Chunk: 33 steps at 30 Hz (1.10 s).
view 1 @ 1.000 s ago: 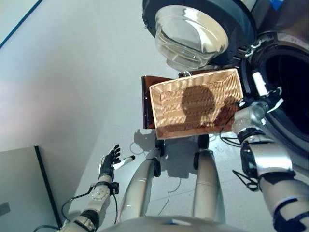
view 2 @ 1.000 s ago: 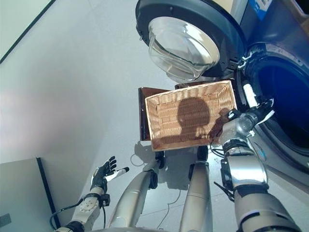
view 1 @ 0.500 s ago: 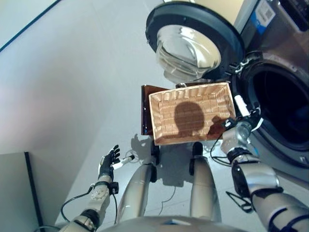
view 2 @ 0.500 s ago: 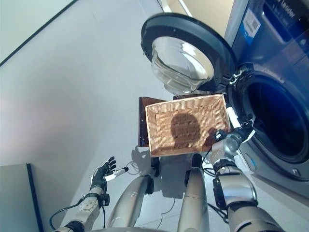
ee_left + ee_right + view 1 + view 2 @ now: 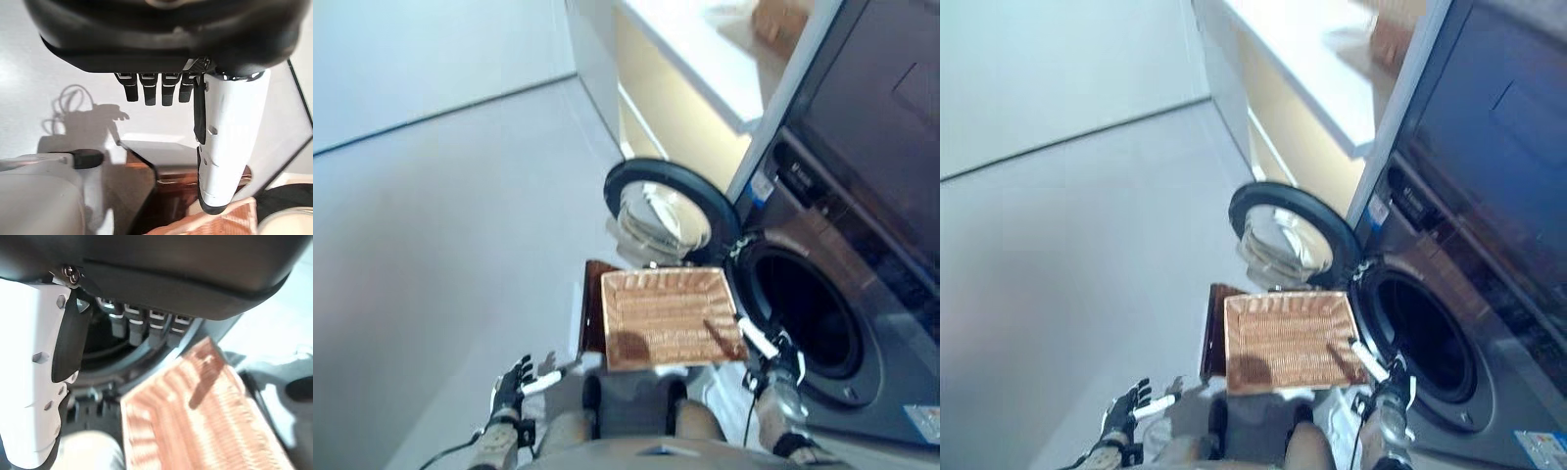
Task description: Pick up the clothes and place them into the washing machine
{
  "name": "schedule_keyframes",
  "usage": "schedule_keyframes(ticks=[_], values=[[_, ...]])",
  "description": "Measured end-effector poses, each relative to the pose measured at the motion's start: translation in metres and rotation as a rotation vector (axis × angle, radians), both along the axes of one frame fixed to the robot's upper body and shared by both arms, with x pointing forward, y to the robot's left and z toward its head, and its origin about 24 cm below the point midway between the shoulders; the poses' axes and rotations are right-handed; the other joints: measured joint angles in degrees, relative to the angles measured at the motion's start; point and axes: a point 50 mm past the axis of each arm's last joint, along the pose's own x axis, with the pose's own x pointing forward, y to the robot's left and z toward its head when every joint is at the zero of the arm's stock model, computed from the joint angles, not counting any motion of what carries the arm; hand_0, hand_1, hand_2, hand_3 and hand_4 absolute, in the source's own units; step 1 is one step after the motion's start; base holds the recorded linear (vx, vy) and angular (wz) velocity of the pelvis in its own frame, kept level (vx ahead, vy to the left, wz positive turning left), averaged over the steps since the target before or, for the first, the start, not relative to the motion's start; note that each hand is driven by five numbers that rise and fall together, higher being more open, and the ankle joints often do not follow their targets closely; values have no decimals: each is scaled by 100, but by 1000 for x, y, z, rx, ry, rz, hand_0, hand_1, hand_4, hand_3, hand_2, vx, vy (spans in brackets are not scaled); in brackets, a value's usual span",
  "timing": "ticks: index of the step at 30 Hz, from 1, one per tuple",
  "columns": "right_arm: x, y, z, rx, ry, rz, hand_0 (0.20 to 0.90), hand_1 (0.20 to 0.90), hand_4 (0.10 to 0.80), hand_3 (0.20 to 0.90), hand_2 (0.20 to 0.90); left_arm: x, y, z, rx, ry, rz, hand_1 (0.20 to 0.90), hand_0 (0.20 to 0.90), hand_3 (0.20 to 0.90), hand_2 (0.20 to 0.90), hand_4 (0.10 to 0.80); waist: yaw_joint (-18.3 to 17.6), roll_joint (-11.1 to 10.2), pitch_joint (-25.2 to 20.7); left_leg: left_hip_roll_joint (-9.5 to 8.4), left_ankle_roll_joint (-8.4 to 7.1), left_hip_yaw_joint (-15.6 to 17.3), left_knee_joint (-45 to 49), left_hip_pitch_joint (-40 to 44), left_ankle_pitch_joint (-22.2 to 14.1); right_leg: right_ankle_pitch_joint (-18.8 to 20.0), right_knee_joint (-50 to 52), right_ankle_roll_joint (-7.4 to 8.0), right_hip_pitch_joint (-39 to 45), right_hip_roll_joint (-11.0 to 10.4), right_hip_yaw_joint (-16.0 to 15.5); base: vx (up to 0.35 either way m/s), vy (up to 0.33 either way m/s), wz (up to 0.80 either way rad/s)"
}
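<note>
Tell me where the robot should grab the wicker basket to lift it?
Probably by the rim of the wicker basket on its two short sides, one hand from each side. It sits flat and open-topped, no handles show, and the right hand is near one end.

wicker basket [image 5: 666, 318] beside washing machine [image 5: 822, 294]; door [image 5: 661, 211] open; left hand [image 5: 514, 377] fingers spread

basket [image 5: 664, 318] on stool [image 5: 591, 318] | washing machine [image 5: 822, 323] right | door [image 5: 671, 211] behind basket
</note>
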Motion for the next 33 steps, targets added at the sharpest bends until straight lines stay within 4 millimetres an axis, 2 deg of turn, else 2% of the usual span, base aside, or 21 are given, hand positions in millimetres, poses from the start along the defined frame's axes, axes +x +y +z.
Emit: schedule_keyframes(ticks=[2, 9, 16, 22, 28, 30, 33], values=[[-23, 6, -11, -3, 114, 71, 900, 900, 800, 900, 900, -11, 1, -3, 1, 39, -15, 900, 900, 900, 900, 800, 8, -46, -324, -11, 27, 48, -148, 182, -19, 16, -169, 40, 182, -3, -3, 55, 11, -5], [-92, 22, -34, -103, 552, 515, 900, 900, 800, 900, 900, -36, -2, -10, -24, 166, -126, 900, 900, 900, 900, 800, -1, -43, -665, -39, 100, 119, -376, 746, -71, 154, -707, 149, 861, -2, 30, 36, 7, -6], [-93, 14, -34, -177, 638, 632, 900, 900, 800, 900, 900, -60, -6, -15, -71, 287, -180, 900, 900, 900, 900, 800, 30, 37, -825, -31, 115, 223, -429, 981, -152, 153, -797, 165, 1084, 0, 117, 16, -10, -5], [-90, 12, -33, -176, 642, 619, 900, 900, 800, 900, 900, -63, -7, -16, -90, 311, -183, 900, 900, 900, 900, 800, 1, 52, -857, -15, 113, 206, -401, 981, -150, 145, -729, 155, 1080, -14, 131, -22, -68, -1], [-84, 14, -33, -185, 620, 639, 900, 900, 800, 900, 900, -60, -6, -16, -90, 301, -171, 900, 900, 900, 900, 800, -3, 42, -843, -2, 62, -4, -108, 810, -127, 98, -645, 79, 1100, 76, 104, -156, -168, 13], [-83, 14, -33, -184, 617, 630, 900, 900, 800, 900, 900, -64, -6, -16, -92, 309, -158, 900, 900, 900, 900, 800, 14, 57, -811, 40, 17, -120, -39, 715, -88, 93, -626, 67, 1100, 158, 92, -198, -155, 36], [-84, 14, -33, -184, 615, 630, 900, 900, 800, 900, 900, -62, -6, -16, -92, 308, -158, 900, 900, 900, 900, 800, 8, 75, -796, 135, -95, -285, -41, 576, -92, 29, -622, -47, 1075, 273, 91, -192, -66, 39]])
